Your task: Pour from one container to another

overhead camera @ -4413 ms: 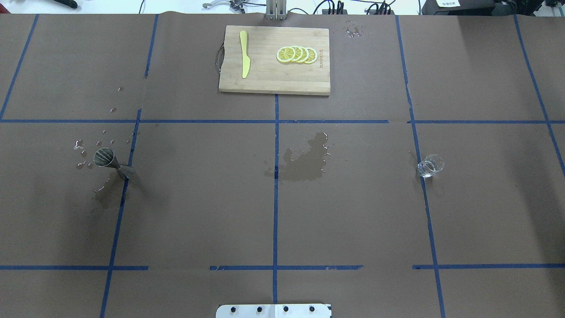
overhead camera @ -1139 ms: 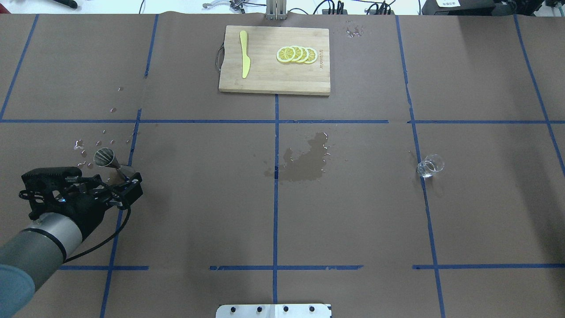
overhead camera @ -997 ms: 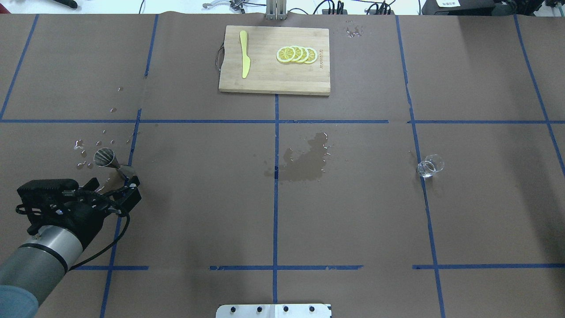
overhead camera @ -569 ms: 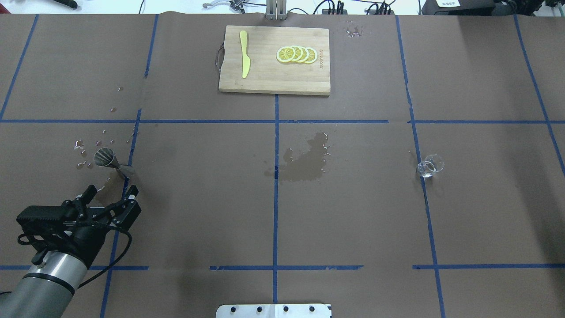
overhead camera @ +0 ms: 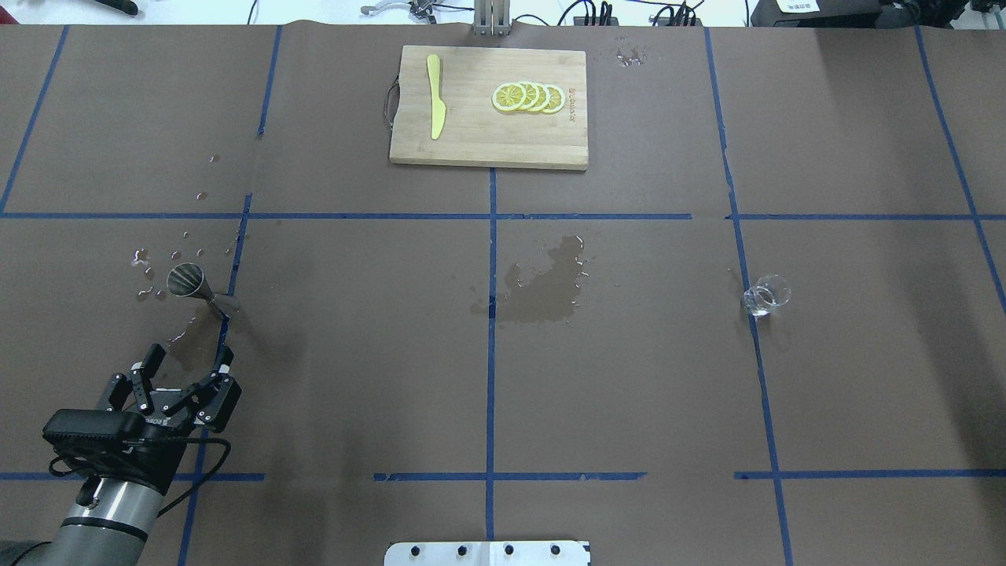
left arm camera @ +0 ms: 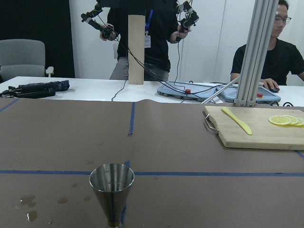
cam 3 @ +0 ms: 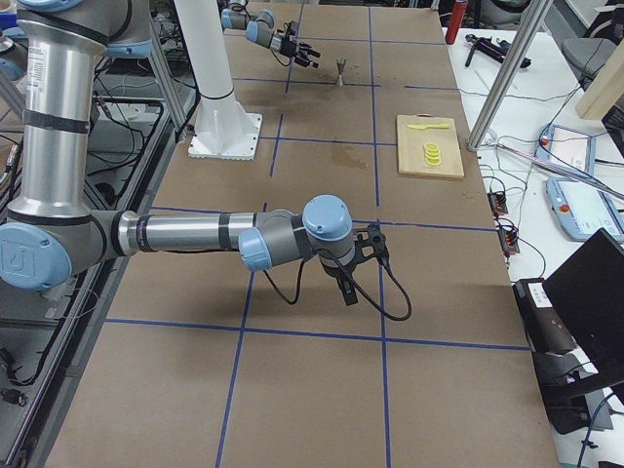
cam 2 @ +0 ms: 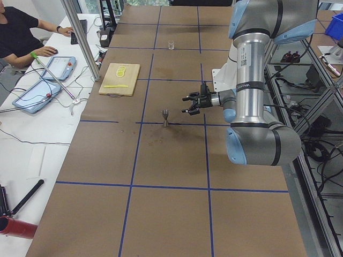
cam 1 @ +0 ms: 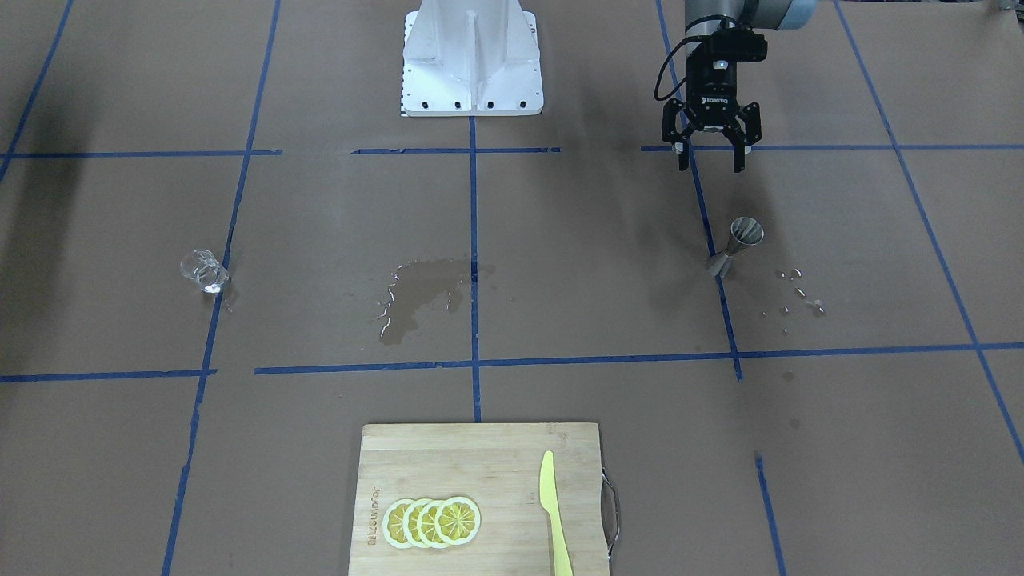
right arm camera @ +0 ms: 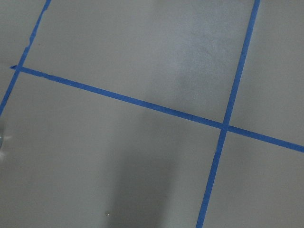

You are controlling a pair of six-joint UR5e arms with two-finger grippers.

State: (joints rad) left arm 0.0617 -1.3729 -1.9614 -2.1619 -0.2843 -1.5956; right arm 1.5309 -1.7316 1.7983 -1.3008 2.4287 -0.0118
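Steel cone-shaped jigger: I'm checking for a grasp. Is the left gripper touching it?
Apart. The overhead exterior view shows bare brown table between the open left gripper and the steel cone-shaped jigger.

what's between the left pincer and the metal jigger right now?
No object: only brown paper with a damp patch and a blue tape line separates the open left pincer from the jigger. Clearest in the overhead view.

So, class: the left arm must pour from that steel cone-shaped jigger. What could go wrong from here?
1. The narrow-based steel cone-shaped jigger may topple if a finger of the open left gripper clips it.
2. The small clear glass stands far away; any contents may slop out on the way.
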